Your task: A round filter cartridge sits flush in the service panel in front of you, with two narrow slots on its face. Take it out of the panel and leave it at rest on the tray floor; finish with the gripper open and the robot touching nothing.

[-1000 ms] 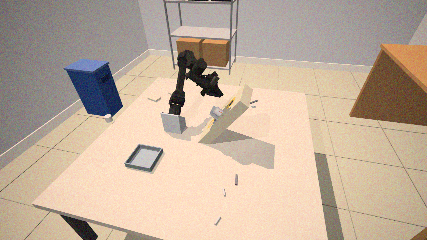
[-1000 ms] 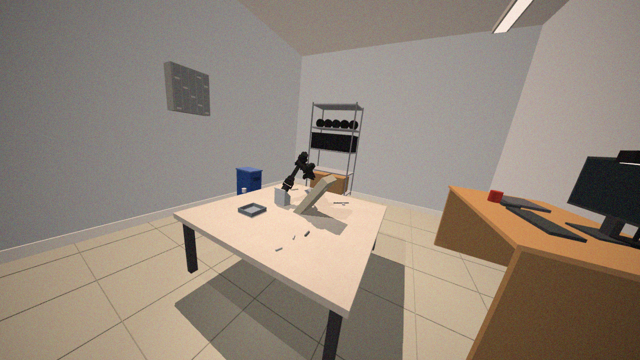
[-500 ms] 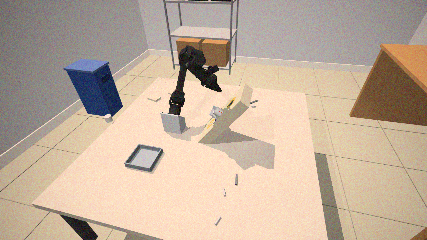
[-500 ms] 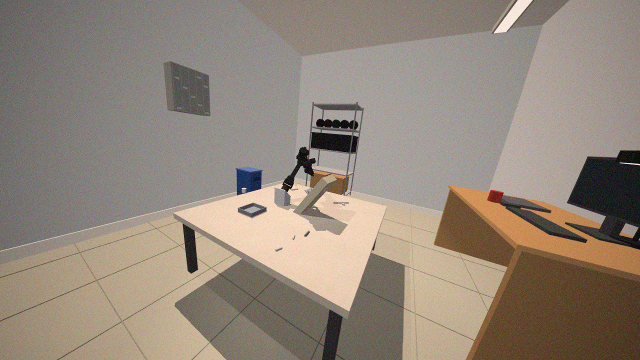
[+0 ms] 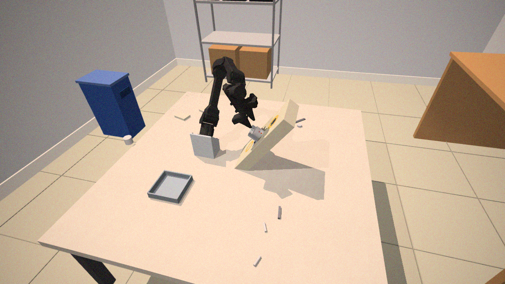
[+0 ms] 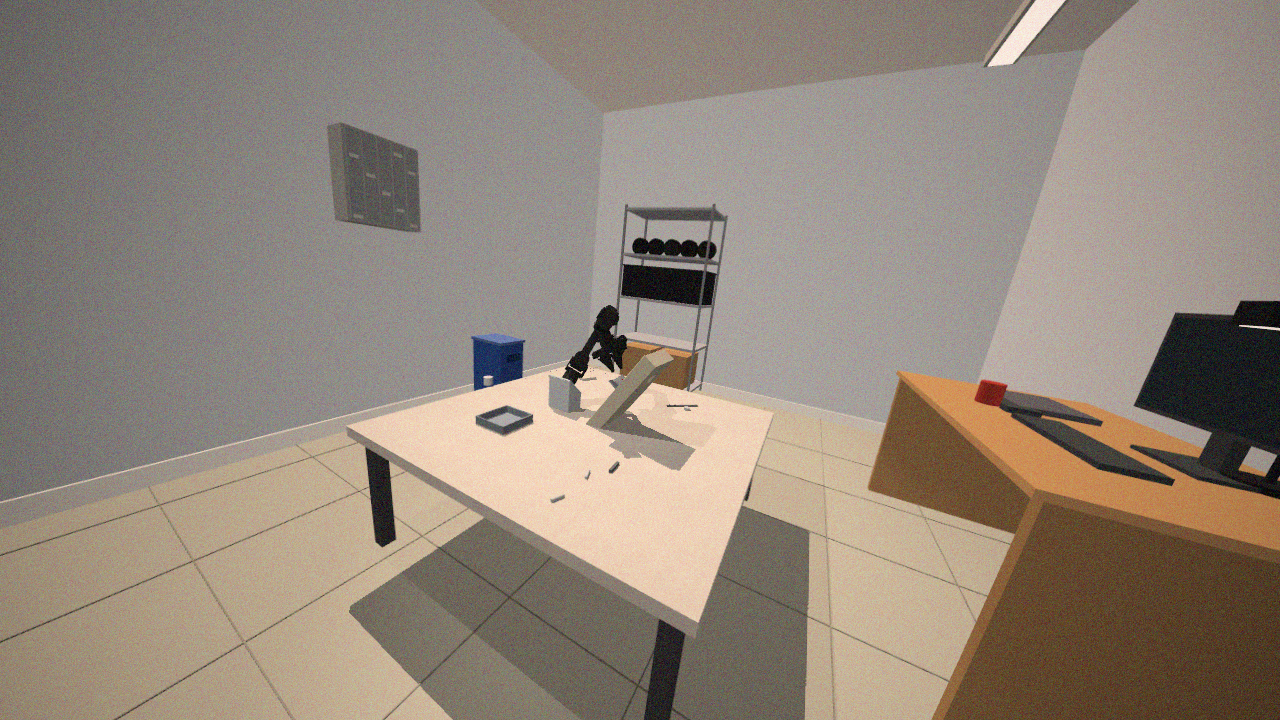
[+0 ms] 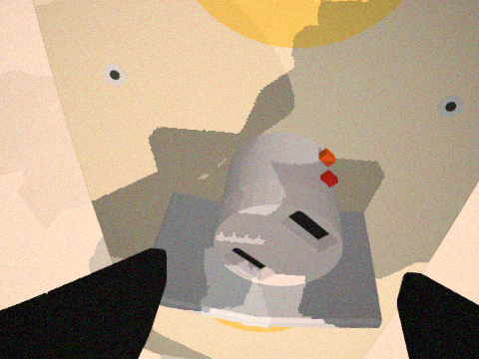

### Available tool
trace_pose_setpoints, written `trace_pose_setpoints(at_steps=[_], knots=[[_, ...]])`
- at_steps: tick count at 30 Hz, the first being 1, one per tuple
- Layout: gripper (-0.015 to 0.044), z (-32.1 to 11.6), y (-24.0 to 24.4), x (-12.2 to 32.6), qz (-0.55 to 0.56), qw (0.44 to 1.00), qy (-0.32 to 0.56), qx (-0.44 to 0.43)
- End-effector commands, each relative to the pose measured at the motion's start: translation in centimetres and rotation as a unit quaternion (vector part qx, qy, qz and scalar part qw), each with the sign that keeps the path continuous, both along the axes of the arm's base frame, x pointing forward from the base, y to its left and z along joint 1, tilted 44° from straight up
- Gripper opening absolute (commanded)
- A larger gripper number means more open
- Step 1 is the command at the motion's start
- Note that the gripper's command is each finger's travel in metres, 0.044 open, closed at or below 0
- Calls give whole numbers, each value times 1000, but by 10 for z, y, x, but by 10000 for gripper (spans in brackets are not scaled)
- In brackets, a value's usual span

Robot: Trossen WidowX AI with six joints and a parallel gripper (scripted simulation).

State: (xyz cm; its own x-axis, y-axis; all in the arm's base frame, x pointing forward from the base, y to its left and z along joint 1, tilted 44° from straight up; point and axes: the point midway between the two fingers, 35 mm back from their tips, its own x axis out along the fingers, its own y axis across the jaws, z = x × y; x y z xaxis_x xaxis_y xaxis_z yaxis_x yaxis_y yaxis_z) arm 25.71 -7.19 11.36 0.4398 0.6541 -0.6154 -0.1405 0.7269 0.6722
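Note:
The grey filter cartridge (image 5: 259, 132) (image 7: 280, 249) is out of its socket and rests against the sloping cream service panel (image 5: 262, 147) (image 6: 631, 394) (image 7: 150, 100), on a grey ledge (image 7: 185, 239) on its face. Two dark slots show on its end, and one orange and one red mark on its side. The upper yellow ring (image 7: 269, 25) shows partly at the top of the wrist view. My gripper (image 5: 252, 123) (image 7: 282, 277) is open and empty, just off the cartridge, with a fingertip to either side of it in the wrist view. The grey tray (image 5: 164, 199) (image 6: 490, 426) is empty.
A light grey block (image 5: 204, 146) (image 6: 562, 394) stands at the arm's base, between the tray and the arm. Small rods (image 5: 279, 212) (image 5: 265, 227) (image 5: 257, 261) lie on the near part of the table. A dark rod (image 5: 300, 120) lies behind the panel.

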Motion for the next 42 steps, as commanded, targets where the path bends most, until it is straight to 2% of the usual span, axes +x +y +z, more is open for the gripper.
trace_pose_setpoints(at_steps=[1, 29, 31, 41, 42], knots=[[305, -6, 5, 1, -1, 1000, 10, 3], [305, -31, 33, 18, 0, 1000, 8, 5], [252, -29, 31, 18, 0, 1000, 7, 1], [186, -29, 31, 18, 0, 1000, 7, 1], [159, -29, 31, 18, 0, 1000, 7, 1]])
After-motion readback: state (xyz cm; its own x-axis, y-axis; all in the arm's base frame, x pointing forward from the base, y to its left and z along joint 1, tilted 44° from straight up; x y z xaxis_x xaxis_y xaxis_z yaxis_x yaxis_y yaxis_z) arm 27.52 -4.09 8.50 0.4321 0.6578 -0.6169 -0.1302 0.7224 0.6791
